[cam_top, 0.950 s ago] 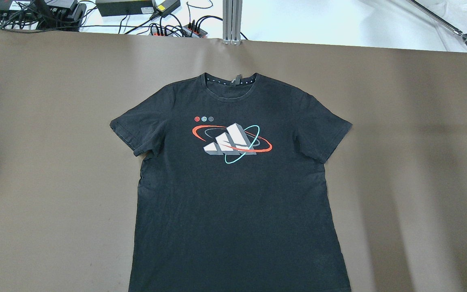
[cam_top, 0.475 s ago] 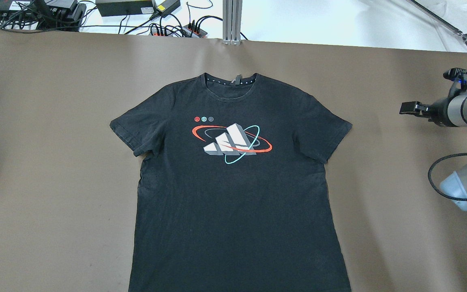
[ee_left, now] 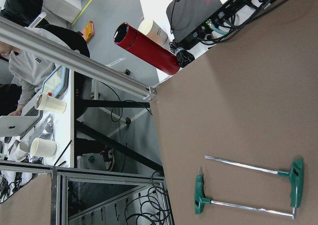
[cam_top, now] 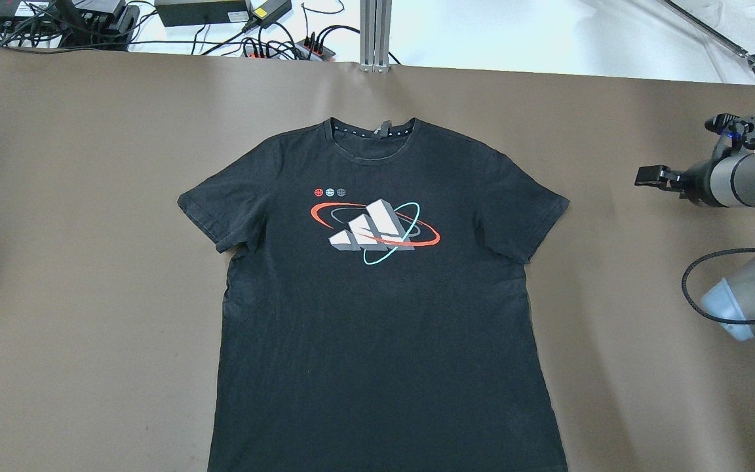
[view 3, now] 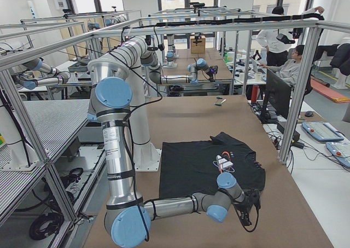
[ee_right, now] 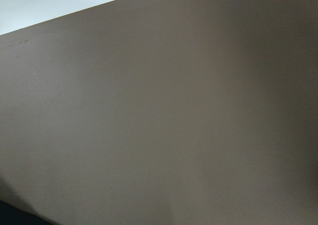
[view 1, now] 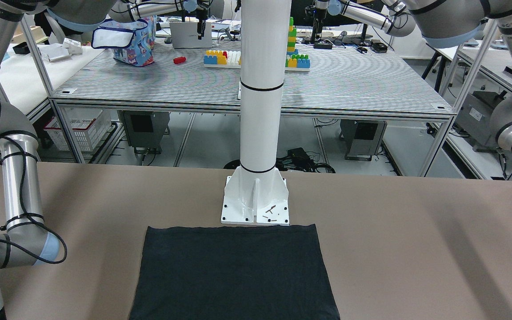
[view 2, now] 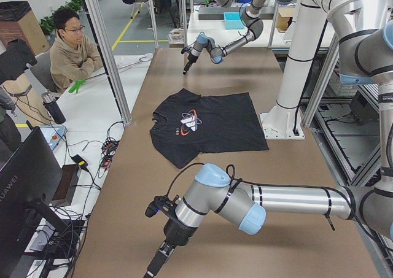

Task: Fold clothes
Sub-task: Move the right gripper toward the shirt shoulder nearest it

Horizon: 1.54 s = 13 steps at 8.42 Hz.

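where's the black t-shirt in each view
Front-facing: black t-shirt bottom centre, hem at the white post.
Overhead: centre, print up.
Exterior left: centre, left of post.
Exterior right: lower centre, right of post.
Left wrist: not in it.
Right wrist: cannot tell.
Shared landmark: the white post.

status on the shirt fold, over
Left gripper and right gripper both off the t-shirt, open or shut unclear. Lying flat, print up, not yet folded. Two green-handled tools on the table, clear of it.
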Each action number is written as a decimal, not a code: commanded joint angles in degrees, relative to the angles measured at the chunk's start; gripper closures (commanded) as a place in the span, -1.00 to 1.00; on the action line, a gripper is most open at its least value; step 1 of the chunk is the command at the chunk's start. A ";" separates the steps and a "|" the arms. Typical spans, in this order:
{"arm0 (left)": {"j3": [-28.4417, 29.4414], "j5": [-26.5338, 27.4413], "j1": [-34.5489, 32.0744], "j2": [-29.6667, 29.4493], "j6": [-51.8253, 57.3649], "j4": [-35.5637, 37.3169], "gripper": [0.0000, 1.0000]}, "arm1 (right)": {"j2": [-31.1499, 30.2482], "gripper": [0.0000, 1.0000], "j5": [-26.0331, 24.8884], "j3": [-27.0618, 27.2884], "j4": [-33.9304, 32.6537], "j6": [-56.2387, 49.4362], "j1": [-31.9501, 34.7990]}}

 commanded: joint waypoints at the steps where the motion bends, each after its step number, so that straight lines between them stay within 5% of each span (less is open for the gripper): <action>1: -0.17 0.08 0.56 -0.25 -0.09 -0.01 -1.00 | 1.79 -0.88 -0.76 -4.15 9.08 3.67 -5.40; 4: -0.17 0.08 0.65 -0.25 -0.09 -0.01 -1.00 | 8.37 -0.68 -1.82 -11.10 9.28 3.87 -5.85; 7: 0.01 0.16 0.74 -0.51 -0.09 0.08 -1.00 | 8.65 -0.35 -2.53 -11.73 9.02 3.78 -5.86; 11: 0.18 0.16 0.74 -0.60 -0.09 0.00 -1.00 | 8.56 -0.26 -2.53 -12.34 8.93 3.34 -5.86; 13: 0.10 0.08 0.65 -0.51 -0.09 -0.01 -1.00 | 8.56 0.25 -2.53 -12.34 8.76 3.34 -5.86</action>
